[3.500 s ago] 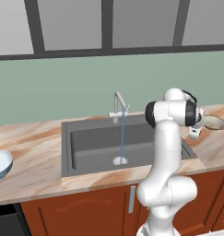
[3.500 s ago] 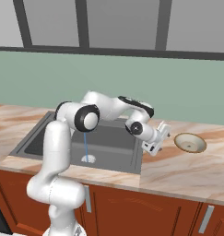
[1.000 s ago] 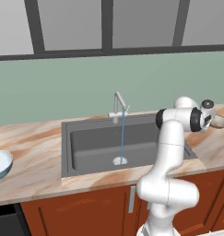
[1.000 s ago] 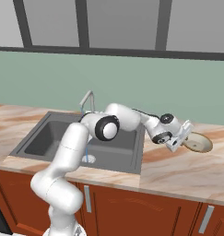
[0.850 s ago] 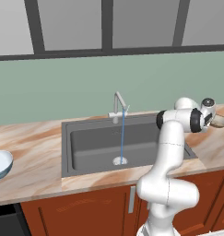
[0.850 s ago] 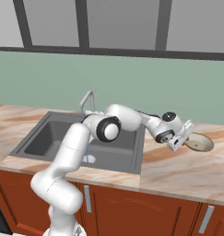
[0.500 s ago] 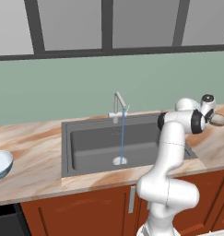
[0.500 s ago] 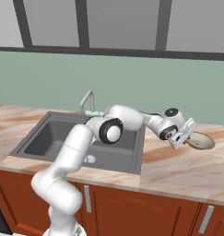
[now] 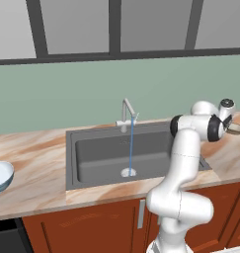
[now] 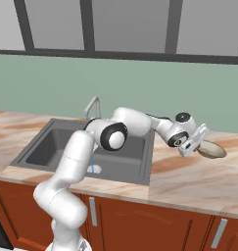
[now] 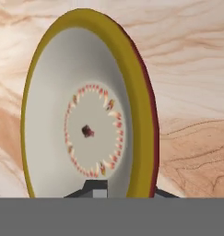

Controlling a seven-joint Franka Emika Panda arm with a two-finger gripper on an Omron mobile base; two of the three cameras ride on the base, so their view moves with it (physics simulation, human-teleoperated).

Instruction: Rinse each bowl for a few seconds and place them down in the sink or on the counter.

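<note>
The shallow beige-tan bowl (image 10: 213, 149) lies on the counter (image 10: 189, 179) right of the sink (image 10: 52, 142). My gripper (image 10: 198, 145) reaches its near rim from the sink side. In the hand view the bowl (image 11: 85, 115) shows a pale inside with a ring of small marks, and my gripper (image 11: 131, 191) straddles the olive rim, one fingertip inside and one outside, shut on it. In the left base view the bowl (image 9: 237, 129) peeks out behind my gripper (image 9: 229, 125). The pale blue-white bowl (image 9: 0, 175) sits on the counter (image 9: 32, 158) far left of the sink (image 9: 92, 158).
The slim silver tap (image 9: 126, 111) runs a thin stream of water (image 9: 131, 146) onto the drain (image 9: 128, 172). My arm stretches over the sink's right end. A green wall and windows stand behind the counter; reddish-brown cabinets lie below.
My hand has crept further right onto the beige bowl's rim and the fingers have drawn together on it. The bowl has shifted slightly right on the counter.
</note>
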